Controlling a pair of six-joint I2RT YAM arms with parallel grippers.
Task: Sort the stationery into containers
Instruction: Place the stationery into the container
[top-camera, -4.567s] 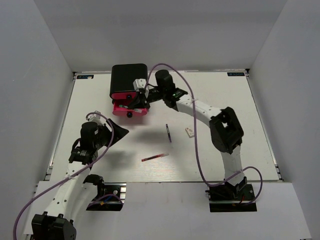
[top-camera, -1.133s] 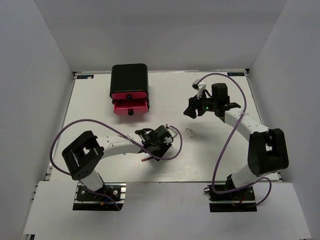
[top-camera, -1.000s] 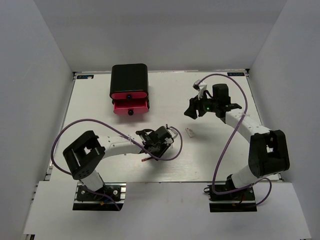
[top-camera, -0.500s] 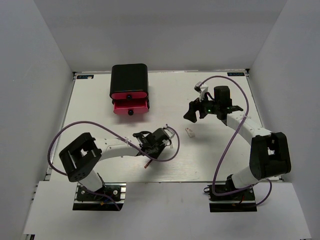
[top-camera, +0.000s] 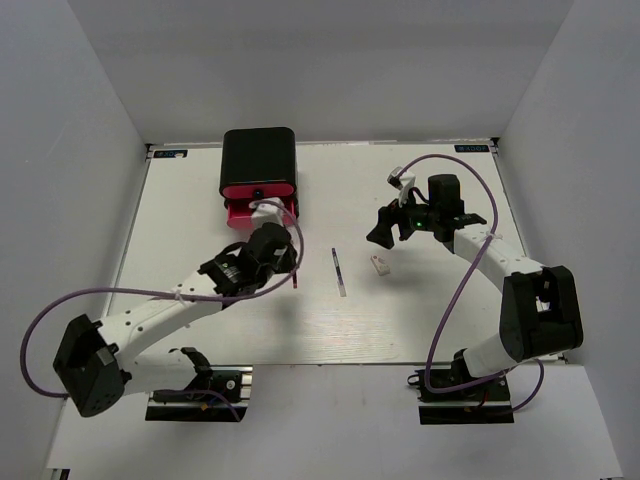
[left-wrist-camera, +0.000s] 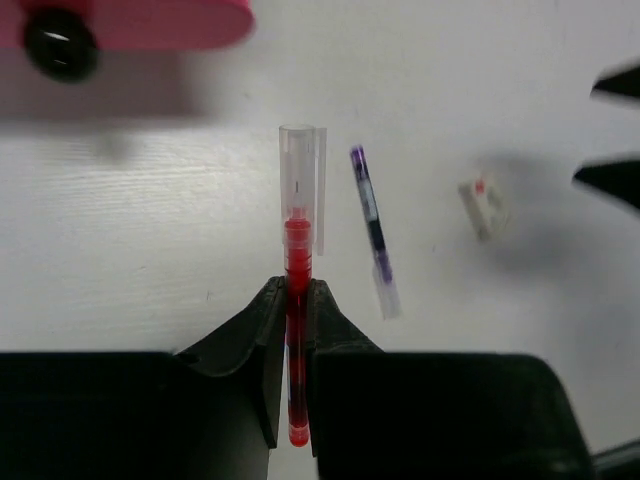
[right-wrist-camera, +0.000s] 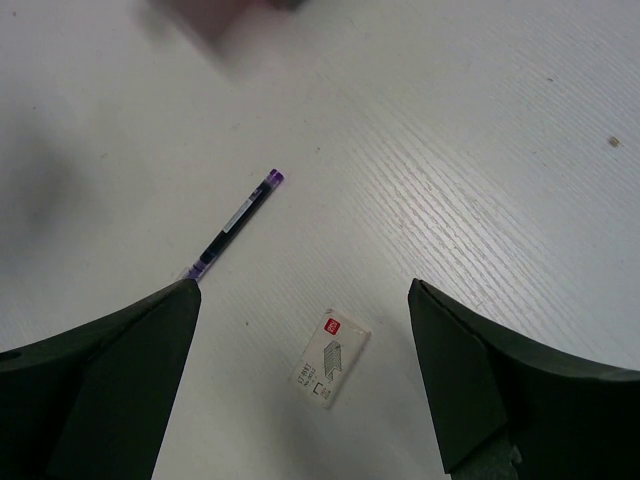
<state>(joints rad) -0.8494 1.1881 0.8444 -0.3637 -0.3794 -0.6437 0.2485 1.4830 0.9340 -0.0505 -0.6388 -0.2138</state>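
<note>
In the left wrist view my left gripper is shut on a thin red pen with a clear cap, held above the table. From above, the left gripper hangs just in front of the containers, a black box with pink drawers, one of them pulled out. A dark purple pen lies mid-table. The small white block lies right of it. My right gripper hovers open over the block, apart from it.
The left arm's purple cable loops across the near-left table. White walls enclose the table on three sides. A drawer knob shows at the top left of the left wrist view.
The left gripper has closed on the red pen, lifted it and swung back left toward the drawers, uncovering the dark pen. The right gripper has opened wide above the white block.
</note>
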